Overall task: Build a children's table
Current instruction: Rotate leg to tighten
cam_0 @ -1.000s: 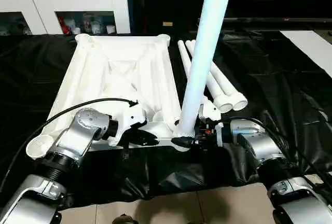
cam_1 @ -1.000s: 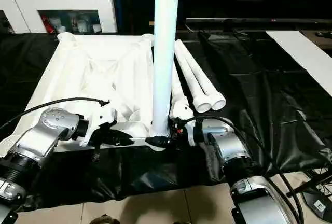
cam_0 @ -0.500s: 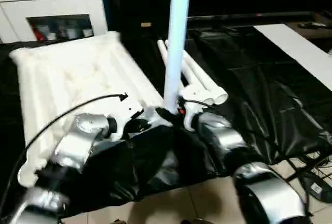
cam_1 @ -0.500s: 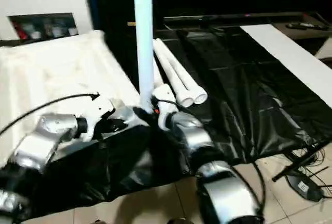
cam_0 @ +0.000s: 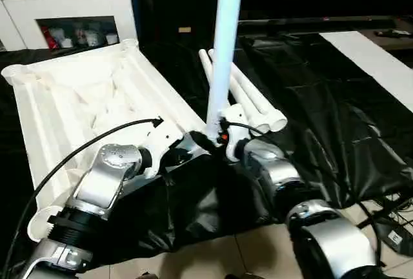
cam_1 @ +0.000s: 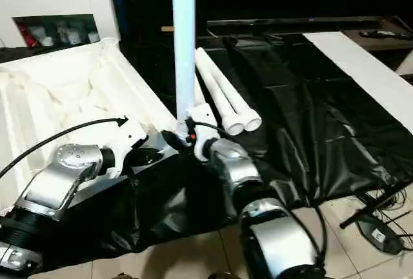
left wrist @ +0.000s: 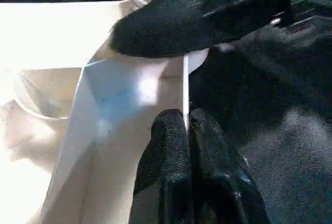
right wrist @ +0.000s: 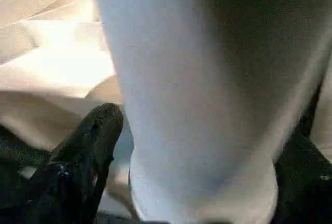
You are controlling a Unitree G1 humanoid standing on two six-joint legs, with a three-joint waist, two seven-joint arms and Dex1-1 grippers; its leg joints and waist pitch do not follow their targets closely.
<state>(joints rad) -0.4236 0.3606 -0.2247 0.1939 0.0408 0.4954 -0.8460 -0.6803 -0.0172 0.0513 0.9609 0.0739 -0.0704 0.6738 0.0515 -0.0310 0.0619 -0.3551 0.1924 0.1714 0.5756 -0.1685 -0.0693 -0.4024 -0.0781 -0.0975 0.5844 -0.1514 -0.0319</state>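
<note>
That upright leg (cam_0: 227, 40) looks light, stiff, slick plastic, so grab low near the socket: right gripper (cam_0: 216, 138) fingers straddle its base loosely, left gripper (left wrist: 189, 130) fingers pinched together on the tabletop (cam_0: 77, 98) rim.

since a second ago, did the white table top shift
Yes: the table top has turned, its far end swinging left, away from the loose legs lying beside it.

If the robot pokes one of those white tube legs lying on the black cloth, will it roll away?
Probably a little. The spare legs are smooth round tubes, so a sideways poke would likely roll one. They taper to a flared end, so it may curve rather than roll straight, and the wrinkled black cloth could slow it.
</note>
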